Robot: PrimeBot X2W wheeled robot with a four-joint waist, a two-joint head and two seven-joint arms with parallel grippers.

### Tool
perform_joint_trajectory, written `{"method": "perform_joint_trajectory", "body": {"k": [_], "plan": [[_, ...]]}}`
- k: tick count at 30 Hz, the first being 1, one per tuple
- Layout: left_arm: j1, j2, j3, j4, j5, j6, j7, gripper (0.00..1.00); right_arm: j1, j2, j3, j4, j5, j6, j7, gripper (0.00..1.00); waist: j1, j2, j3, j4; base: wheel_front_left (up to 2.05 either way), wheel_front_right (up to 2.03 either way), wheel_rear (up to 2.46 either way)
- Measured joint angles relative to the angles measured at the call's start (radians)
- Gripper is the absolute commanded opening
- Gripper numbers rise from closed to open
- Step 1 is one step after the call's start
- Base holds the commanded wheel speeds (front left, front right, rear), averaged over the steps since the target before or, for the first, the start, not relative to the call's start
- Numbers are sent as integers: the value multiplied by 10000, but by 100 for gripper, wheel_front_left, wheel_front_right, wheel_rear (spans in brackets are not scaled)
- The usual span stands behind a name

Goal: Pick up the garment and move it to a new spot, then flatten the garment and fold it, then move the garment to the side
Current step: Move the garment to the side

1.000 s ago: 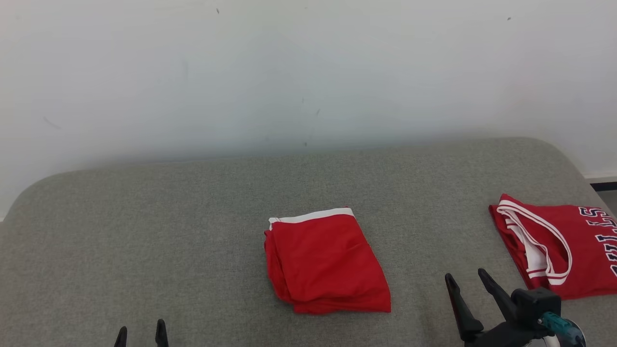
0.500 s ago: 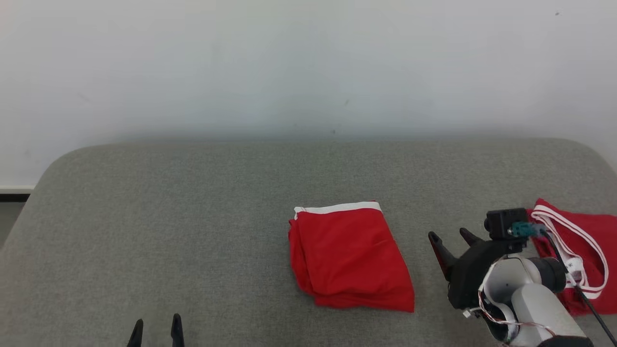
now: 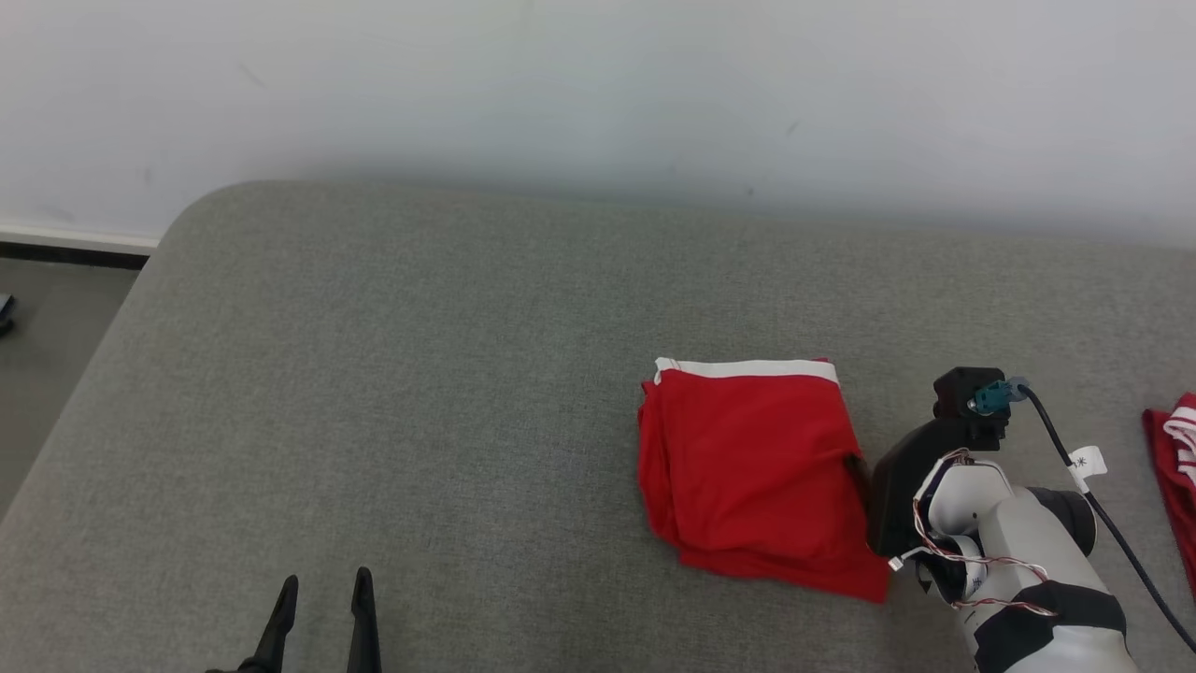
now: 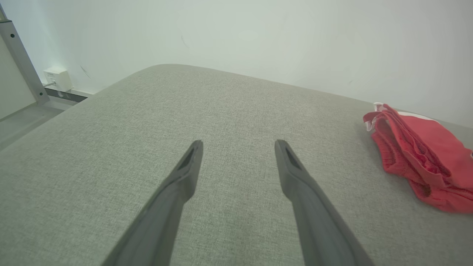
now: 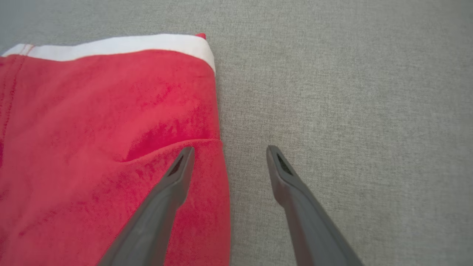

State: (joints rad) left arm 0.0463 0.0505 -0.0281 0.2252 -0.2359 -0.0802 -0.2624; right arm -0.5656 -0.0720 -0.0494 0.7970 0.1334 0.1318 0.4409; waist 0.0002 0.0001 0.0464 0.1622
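Note:
The garment is a folded red piece with a white band along its far edge, lying on the grey padded surface. My right gripper hangs over the garment's right edge. In the right wrist view the right gripper is open, one finger over the red cloth and the other over bare grey fabric. My left gripper stands open at the lower left, well clear of the garment. In the left wrist view the left gripper holds nothing, and the garment lies off to the right.
A second red garment with white trim lies at the surface's right edge. A pale wall runs behind. The surface's rounded left corner drops to the floor. A white box sits on the wall low at the left.
The head camera has swung left, shifting the whole picture right. My right gripper has come in from the right to the garment's right edge. The garment lies as before.

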Motion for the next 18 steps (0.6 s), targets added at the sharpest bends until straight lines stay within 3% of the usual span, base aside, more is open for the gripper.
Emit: {"method": "perform_joint_trajectory", "body": {"k": [6, 11, 12, 13, 14, 18], "plan": [[-184, 2, -67, 52, 6, -36, 0, 100, -143, 140, -449, 826, -311, -2, 109, 100, -1, -1, 402, 436, 0, 0, 0], [-280, 2, -82, 69, -2, -48, 0, 100, -319, 33, -142, 1185, -96, -50, 188, 100, -3, -3, 651, 644, 0, 0, 0], [-279, 2, -90, 79, -2, -48, -2, 100, -332, -36, 115, 1233, 105, -75, 186, 71, -3, -3, 674, 664, 0, 0, 0], [-277, 0, -84, 81, -4, -38, 0, 100, -339, -94, 412, 1254, 337, -81, 174, 71, -3, -4, 685, 663, 0, 0, 0], [-273, 0, -88, 79, -4, -31, -2, 100, -339, -134, 644, 1267, 600, -86, 169, 3, -3, -3, 687, 647, 0, 0, 0], [-261, 4, -44, 88, 21, -6, 0, 100, -283, -10, 1469, 1256, 1145, -79, 79, 0, -3, -2, 616, 496, 0, 0, 0]]}}
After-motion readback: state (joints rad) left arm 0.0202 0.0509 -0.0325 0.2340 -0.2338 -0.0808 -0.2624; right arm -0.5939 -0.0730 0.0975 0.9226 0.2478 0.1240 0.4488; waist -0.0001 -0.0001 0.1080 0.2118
